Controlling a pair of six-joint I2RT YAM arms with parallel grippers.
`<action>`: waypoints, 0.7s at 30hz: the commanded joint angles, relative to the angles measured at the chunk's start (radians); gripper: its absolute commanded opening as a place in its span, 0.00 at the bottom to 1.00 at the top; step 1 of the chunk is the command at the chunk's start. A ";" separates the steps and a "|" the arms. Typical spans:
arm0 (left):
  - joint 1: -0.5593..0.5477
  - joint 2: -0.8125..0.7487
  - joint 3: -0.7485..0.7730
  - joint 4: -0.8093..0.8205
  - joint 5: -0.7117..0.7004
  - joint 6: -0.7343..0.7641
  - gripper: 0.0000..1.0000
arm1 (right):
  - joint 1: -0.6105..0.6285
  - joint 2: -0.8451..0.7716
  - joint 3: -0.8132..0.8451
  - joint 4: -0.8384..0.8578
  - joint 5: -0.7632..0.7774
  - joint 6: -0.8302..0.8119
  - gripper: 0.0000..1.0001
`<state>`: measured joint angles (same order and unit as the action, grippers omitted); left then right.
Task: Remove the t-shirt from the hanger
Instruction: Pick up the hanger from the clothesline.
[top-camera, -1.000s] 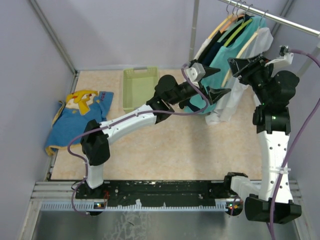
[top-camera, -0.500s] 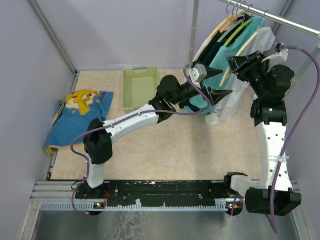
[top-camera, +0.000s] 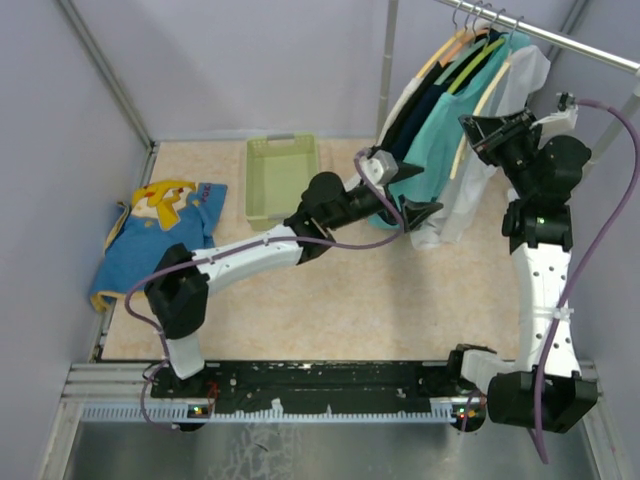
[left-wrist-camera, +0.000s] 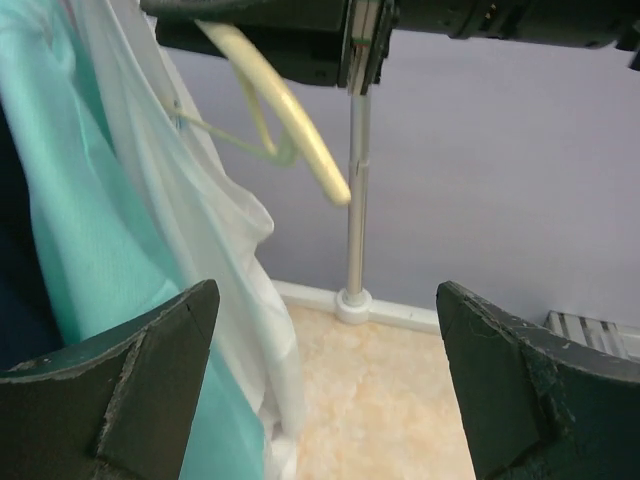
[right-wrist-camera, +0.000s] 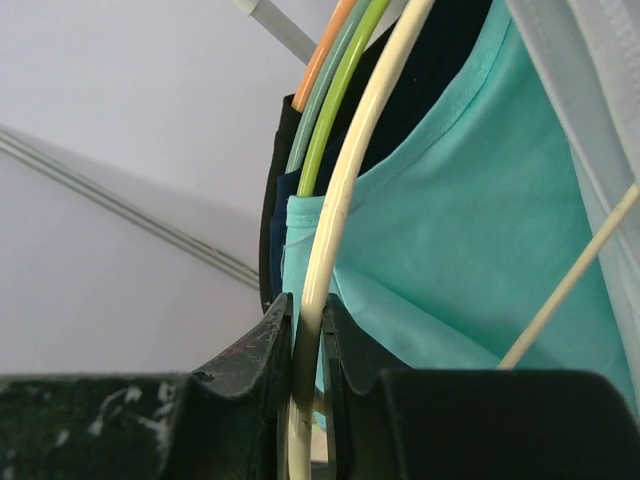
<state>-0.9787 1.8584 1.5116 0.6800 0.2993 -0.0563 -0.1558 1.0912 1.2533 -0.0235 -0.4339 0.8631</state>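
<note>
On the clothes rail (top-camera: 585, 48), at its outer end: white t-shirt (top-camera: 475, 190), hanging on a cream hanger (top-camera: 462, 152), hem well below the rail. One bare end of that hanger juts clear of the white cloth in the left wrist view.

Just below the rail: right gripper (right-wrist-camera: 305, 320), fingers pressed on the cream hanger's arm, pinching it.

Next along the rail: teal t-shirt (top-camera: 440, 150), touching the white one; then a navy garment (top-camera: 420, 115) and further hangers in green and orange.

Well below the rail, at the teal hem: left gripper (left-wrist-camera: 328, 290), fingers spread wide, holding nothing.

Far from the rail, on the table: green basket (top-camera: 280, 175); beyond it, a blue and yellow garment (top-camera: 150, 235), lying in a heap.
</note>
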 joint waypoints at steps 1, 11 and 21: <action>0.003 -0.161 -0.161 0.099 -0.065 -0.015 0.95 | -0.017 -0.001 -0.016 0.149 -0.045 0.054 0.11; 0.003 -0.373 -0.377 0.102 -0.130 -0.002 0.94 | -0.029 -0.025 -0.094 0.329 -0.036 0.162 0.00; 0.002 -0.420 -0.418 0.070 -0.135 0.006 0.93 | -0.029 -0.045 -0.105 0.432 -0.002 0.224 0.00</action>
<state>-0.9791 1.4673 1.1057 0.7544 0.1780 -0.0559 -0.1757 1.0912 1.1122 0.2413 -0.4492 1.0805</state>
